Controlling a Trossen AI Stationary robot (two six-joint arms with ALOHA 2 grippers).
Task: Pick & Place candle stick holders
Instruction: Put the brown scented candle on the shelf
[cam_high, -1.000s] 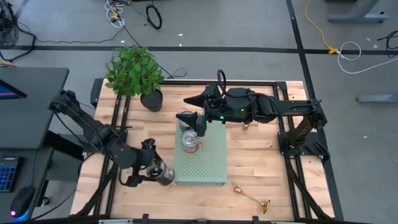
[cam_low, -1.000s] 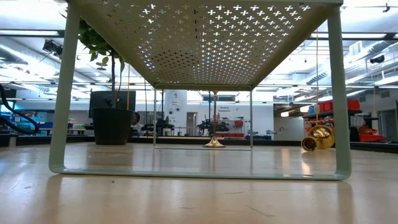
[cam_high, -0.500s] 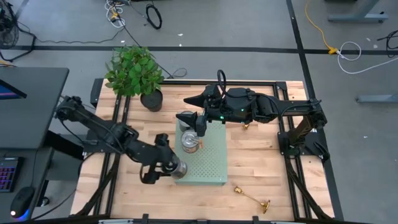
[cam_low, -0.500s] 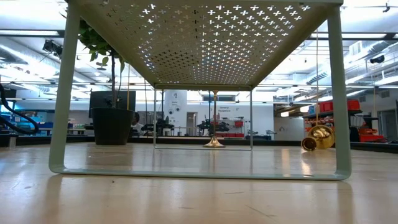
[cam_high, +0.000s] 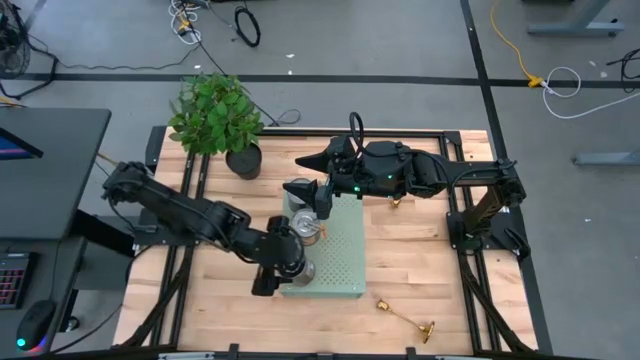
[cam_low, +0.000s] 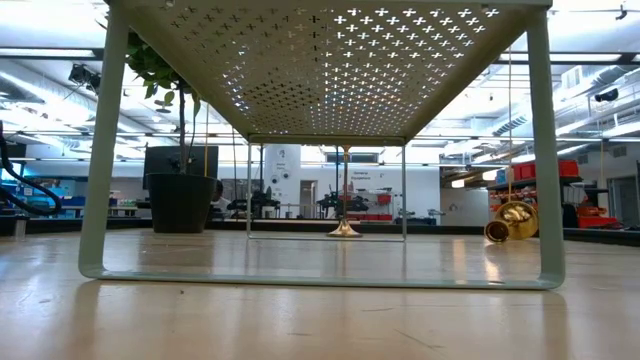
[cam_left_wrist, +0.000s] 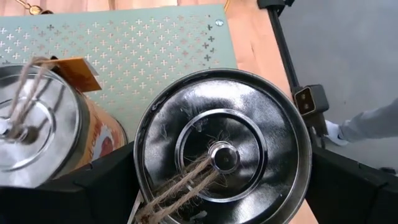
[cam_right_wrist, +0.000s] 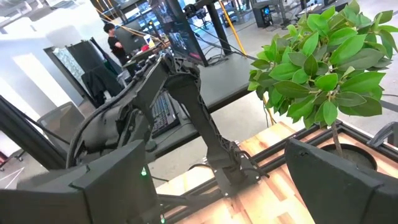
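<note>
Left tool (cam_high: 293, 266) grips shiny round metal tin (cam_left_wrist: 222, 155), twine on lid; right tool (cam_high: 322, 200) state unclear; perforated green stand (cam_high: 345, 255).

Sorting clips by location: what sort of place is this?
Likely a robotics lab or workshop: concrete floor with loose cables, a desk with monitors, and rows of ceiling lights over an open room.

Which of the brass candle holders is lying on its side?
The candle holder near the table's front right corner: its stem lies flat on the wood. The other holder, beside the right arm, appears upright.
</note>
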